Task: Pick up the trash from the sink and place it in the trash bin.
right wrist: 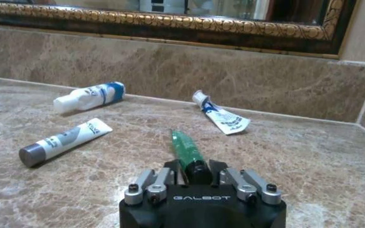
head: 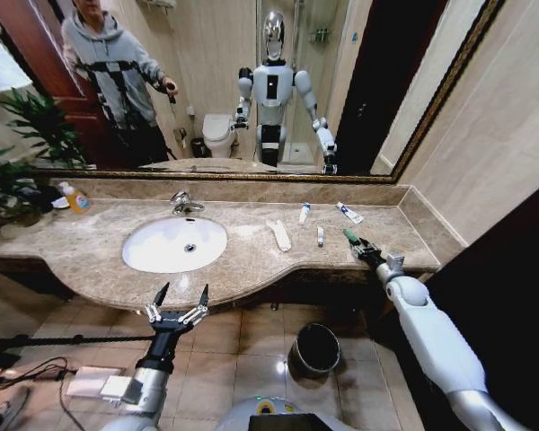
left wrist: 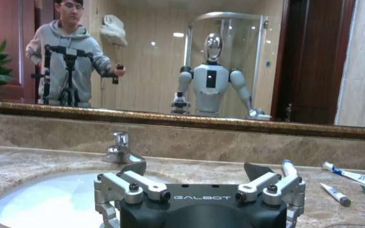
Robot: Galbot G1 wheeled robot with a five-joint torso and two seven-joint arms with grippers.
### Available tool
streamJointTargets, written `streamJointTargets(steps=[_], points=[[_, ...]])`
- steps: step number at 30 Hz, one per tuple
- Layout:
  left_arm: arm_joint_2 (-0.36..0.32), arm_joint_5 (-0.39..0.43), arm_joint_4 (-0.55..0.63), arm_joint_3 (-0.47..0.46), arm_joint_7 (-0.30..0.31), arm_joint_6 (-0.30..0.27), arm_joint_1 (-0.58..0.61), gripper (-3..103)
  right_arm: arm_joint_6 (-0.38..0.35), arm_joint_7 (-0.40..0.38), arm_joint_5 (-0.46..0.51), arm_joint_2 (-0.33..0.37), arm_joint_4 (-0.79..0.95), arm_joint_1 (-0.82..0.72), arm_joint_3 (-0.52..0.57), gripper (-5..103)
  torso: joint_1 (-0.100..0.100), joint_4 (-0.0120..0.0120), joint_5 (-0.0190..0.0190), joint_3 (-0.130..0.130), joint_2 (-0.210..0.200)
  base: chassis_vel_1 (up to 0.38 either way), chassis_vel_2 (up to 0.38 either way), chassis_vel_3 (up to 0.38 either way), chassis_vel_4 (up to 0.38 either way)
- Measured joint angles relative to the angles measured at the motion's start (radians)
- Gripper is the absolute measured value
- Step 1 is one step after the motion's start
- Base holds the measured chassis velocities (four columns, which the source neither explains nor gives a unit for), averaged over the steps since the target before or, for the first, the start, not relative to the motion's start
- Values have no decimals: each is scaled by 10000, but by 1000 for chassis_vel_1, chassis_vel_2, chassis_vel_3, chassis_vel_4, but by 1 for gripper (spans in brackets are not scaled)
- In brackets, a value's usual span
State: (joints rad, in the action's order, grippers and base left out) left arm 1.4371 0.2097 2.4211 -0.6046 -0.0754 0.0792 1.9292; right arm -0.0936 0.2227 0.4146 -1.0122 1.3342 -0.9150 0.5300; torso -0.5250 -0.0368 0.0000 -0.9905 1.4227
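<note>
Green stick (right wrist: 184, 146) is lying on the marble surface (head: 242, 260) right of the sink (head: 174, 243), with the right tool (right wrist: 197, 170) closing around its near end. A grey-capped tube (right wrist: 63, 141) and two white tubes are resting nearby. The left tool (head: 181, 296) is hanging released before the basin, above the floor where the black trash bin (head: 316, 348) is standing.

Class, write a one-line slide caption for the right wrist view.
Right gripper closing around the green stick on the marble countertop, two white tubes beyond.
</note>
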Motion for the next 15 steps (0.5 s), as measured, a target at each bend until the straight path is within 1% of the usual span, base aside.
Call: streamJointTargets(steps=[1,2,3,5,7,10,15], points=[[0,0,0,0,0,0,0,100,0,0,0,0,0,0,0,33,0,0,0,0,0,0,0,0,0],[0,0,0,0,0,0,0,100,0,0,37,12,9,-15,16,30,0,0,0,0,0,0,0,0,0],[0,0,0,0,0,0,0,100,0,0,54,20,19,-30,32,30,0,0,0,0,0,0,0,0,0],[0,-1,0,0,0,0,0,100,-1,0,88,34,40,-68,91,23,0,1,0,0,0,0,0,0,0],[0,0,0,0,0,0,0,100,-1,0,103,36,58,-92,128,21,0,0,0,0,0,0,0,0,0],[0,-1,0,0,0,-1,0,100,-1,2,160,57,161,-186,220,21,0,0,1,0,0,0,0,0,0],[0,0,0,0,0,0,0,100,-43,-73,366,167,882,-698,631,21,0,0,1,0,0,0,0,0,0]])
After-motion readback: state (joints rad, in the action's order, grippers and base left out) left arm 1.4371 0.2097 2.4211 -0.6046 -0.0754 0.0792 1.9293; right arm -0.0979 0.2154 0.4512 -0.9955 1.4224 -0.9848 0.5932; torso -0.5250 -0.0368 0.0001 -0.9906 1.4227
